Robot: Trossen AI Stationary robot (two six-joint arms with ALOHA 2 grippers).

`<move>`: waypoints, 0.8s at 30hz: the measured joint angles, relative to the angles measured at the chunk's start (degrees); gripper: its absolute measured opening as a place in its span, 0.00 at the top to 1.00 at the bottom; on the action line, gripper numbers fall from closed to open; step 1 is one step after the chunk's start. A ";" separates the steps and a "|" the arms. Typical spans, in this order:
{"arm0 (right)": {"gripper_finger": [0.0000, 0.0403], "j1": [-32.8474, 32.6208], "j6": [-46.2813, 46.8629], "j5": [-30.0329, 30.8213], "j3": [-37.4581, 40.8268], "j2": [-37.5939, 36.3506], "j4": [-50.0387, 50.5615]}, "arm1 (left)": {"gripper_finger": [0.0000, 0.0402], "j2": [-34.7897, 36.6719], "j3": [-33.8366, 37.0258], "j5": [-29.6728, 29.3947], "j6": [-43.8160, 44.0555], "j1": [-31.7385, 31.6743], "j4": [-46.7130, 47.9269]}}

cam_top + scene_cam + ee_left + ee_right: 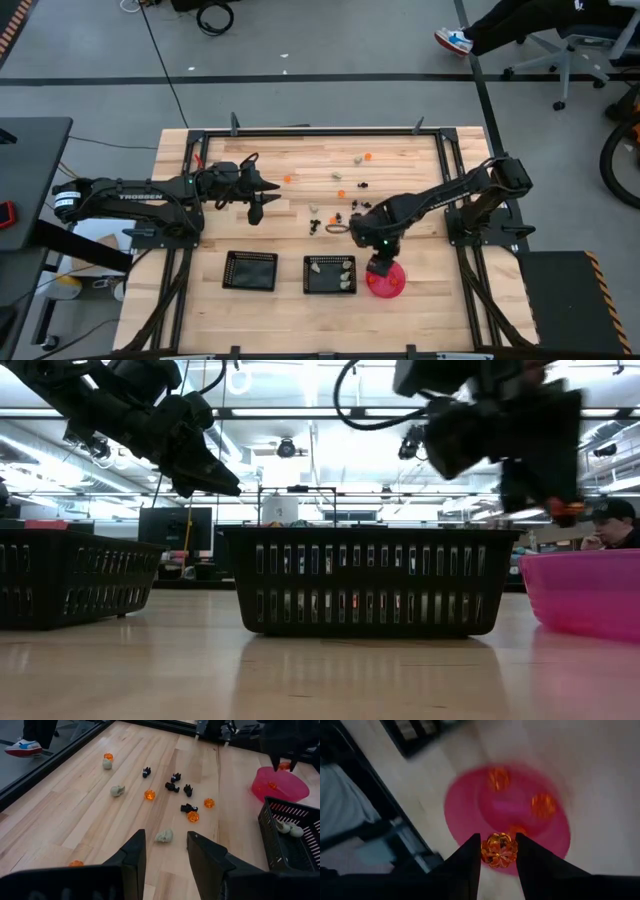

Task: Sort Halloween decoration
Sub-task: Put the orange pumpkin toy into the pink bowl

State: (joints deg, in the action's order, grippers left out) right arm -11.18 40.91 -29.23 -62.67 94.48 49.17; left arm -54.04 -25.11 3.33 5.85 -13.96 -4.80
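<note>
Above pink bowl (470,805), right tool (498,851) grips round orange trinket (499,850).

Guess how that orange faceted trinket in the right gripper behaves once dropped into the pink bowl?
Probably rigid: the orange trinket holds its round, faceted shape between the right gripper fingers. Being round, it likely rolls a little, but the pink bowl should contain it. Looks light.

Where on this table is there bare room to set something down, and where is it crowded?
Free: the wood between the left black tray and the table edge, and the strip nearest the trays' front. Crowded: the middle, strewn with trinkets between both arms. The right end effector holds an orange trinket above the pink bowl; the left end effector hangs open over mid-table.
</note>
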 joint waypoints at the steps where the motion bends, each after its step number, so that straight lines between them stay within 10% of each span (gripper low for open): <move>1: 0.72 -0.95 -0.06 1.05 0.00 0.00 1.22 | 0.71 0.00 -0.01 0.00 0.00 0.00 0.00; 7: 0.69 -5.29 1.87 8.98 0.34 0.04 2.97 | 0.71 0.00 -0.01 0.00 0.00 0.00 -0.02; 18: 0.52 -4.08 4.24 5.39 -0.13 0.07 5.69 | 0.71 0.00 -0.01 0.00 0.01 0.00 -0.04; 24: 0.52 0.53 -0.54 23.71 -1.97 0.07 7.40 | 0.71 0.00 0.01 0.00 0.02 0.00 -0.07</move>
State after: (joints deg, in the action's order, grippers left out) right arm -10.65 40.37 -5.52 -64.64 94.54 56.58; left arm -54.04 -25.10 3.33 5.87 -13.96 -4.86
